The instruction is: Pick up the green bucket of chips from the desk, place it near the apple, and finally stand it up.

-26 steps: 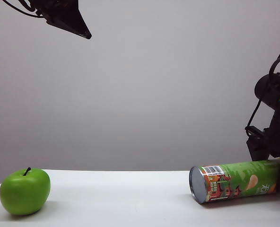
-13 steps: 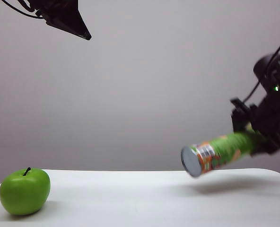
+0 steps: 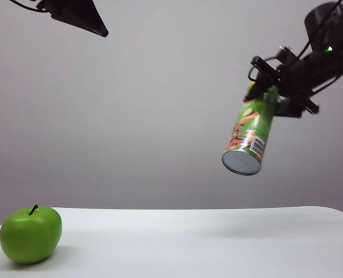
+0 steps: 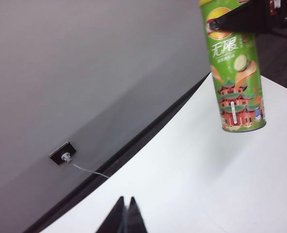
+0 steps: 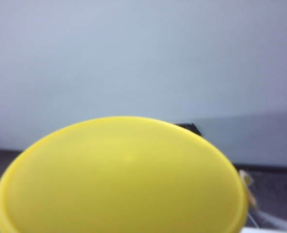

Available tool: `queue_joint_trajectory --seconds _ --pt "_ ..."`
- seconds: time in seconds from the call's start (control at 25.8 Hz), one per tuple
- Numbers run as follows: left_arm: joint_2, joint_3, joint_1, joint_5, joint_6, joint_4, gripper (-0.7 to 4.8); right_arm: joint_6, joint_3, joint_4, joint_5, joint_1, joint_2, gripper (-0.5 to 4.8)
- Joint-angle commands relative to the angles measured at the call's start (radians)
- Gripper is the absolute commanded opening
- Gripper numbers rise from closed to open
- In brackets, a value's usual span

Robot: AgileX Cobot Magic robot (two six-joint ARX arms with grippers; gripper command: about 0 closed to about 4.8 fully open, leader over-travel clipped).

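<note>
Green bucket of chips (image 3: pixel 250 134) hangs tilted in our right gripper's (image 3: pixel 274 92) clamp high above the desk (image 3: pixel 218 243), well apart from the apple (image 3: pixel 30 234), while our left gripper (image 4: pixel 125 218) hovers pinched together.

green bucket of chips (image 5: pixel 119 179) — body hidden behind lid | left claw (image 4: pixel 124 219) — cropped

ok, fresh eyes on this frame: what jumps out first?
The green Lay's chip can, hanging in mid-air upper right, tilted with its silver bottom lowest and clear of the white desk; the right gripper clamps it near the lidded end, whose yellow lid fills the right wrist view. Next, the glossy green apple alone at the desk's far left. The left gripper sits shut, high at upper left.
</note>
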Motion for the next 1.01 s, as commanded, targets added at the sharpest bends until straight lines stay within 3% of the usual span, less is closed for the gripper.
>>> queue_joint_trajectory --seconds 0.04,0.23,0.31,0.39,0.47,0.85,1.01 --pt "-0.043 0.006 -0.001 0.008 -0.009 -0.04 -0.04 -0.116 0.006 0.097 -0.058 0.057 -0.009 2.53" --pt "-0.087 0.006 0.0 0.007 -0.061 -0.067 -0.04 -0.312 0.004 0.245 -0.056 0.173 -0.003 2.52" --pt "-0.103 0.006 0.0 0.006 -0.071 -0.114 -0.04 -0.449 0.002 0.315 -0.061 0.249 -0.002 2.52" --pt "-0.109 0.006 0.0 0.004 -0.071 -0.149 -0.04 -0.514 -0.013 0.388 -0.106 0.286 -0.002 2.53" --pt "-0.11 0.006 0.001 0.004 -0.071 -0.178 -0.04 -0.508 -0.055 0.506 -0.175 0.314 0.01 2.52" --pt "-0.158 0.006 0.001 -0.041 -0.019 -0.262 -0.03 -0.409 -0.189 0.781 -0.158 0.41 0.153 2.51" --pt "-0.182 0.006 0.001 -0.039 -0.019 -0.272 -0.03 -0.409 -0.185 0.885 -0.088 0.459 0.214 2.51"
